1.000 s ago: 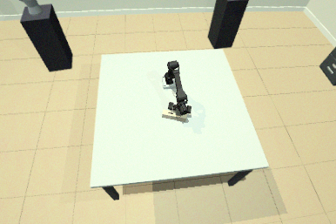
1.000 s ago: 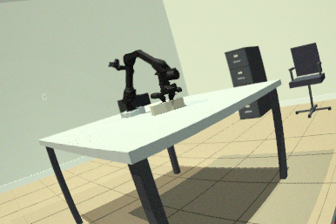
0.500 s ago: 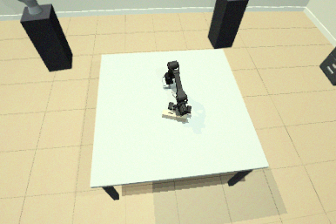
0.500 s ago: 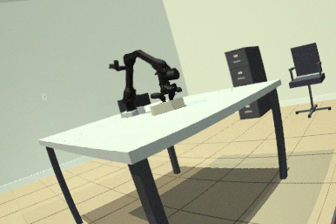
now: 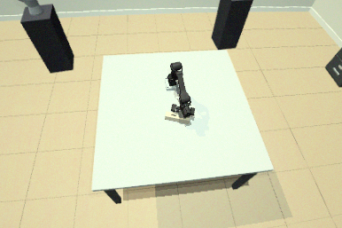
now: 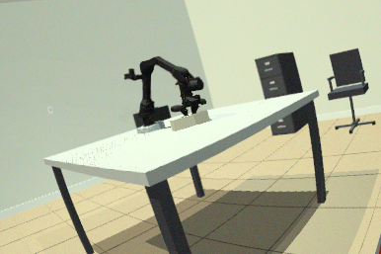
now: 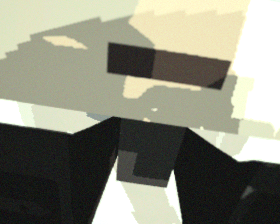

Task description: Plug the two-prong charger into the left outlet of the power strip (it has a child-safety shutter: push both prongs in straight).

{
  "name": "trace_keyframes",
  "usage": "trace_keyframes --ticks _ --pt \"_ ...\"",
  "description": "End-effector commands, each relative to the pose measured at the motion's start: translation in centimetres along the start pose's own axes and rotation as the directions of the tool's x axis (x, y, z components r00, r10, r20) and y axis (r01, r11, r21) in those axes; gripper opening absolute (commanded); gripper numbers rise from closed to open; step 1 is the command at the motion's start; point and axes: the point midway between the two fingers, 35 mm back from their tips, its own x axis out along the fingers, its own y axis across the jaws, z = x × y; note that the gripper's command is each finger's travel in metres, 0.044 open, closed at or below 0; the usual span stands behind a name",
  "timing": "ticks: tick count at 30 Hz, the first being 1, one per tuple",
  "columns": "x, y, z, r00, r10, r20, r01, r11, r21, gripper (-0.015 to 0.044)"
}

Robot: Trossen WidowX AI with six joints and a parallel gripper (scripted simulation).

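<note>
The beige power strip (image 5: pixel 169 117) (image 6: pixel 183 124) (image 7: pixel 191 32) lies on the white table under the gripper. In the wrist view its top is partly shaded and carries a dark rectangular patch; I cannot tell which outlet, if any, this is. My gripper (image 5: pixel 183 112) (image 6: pixel 190 113) is shut on the dark charger (image 7: pixel 150 150), which sits between the two black fingers in the wrist view. The charger is beside the strip's near edge in that view, below the dark patch. The prongs are hidden, and I cannot tell whether they touch the strip.
The white table (image 5: pixel 133 148) (image 6: pixel 123 157) carries the black arm (image 5: pixel 182 87) (image 6: pixel 146 86), whose base stands behind the strip. Dark pedestals (image 5: pixel 49 37) (image 5: pixel 231 19), a filing cabinet (image 6: pixel 278 76) and a chair (image 6: pixel 346 68) stand away from the table.
</note>
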Motion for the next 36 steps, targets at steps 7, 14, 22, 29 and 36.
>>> trace_keyframes --ticks 7,14,22,29,36 --pt "0.00 0.00 0.00 1.000 0.000 0.000 0.000 1.000 0.000 0.0000" --pt "0.00 0.00 0.00 1.000 0.000 0.000 0.000 1.000 0.000 0.0105" --pt "0.00 0.00 0.00 1.000 0.000 0.000 0.000 1.000 0.000 0.0315" --pt "0.00 0.00 -0.05 1.000 0.000 0.001 0.000 1.000 0.000 0.0440" --pt "0.03 0.00 -0.26 1.000 0.001 0.005 -0.001 1.000 0.001 0.0440"
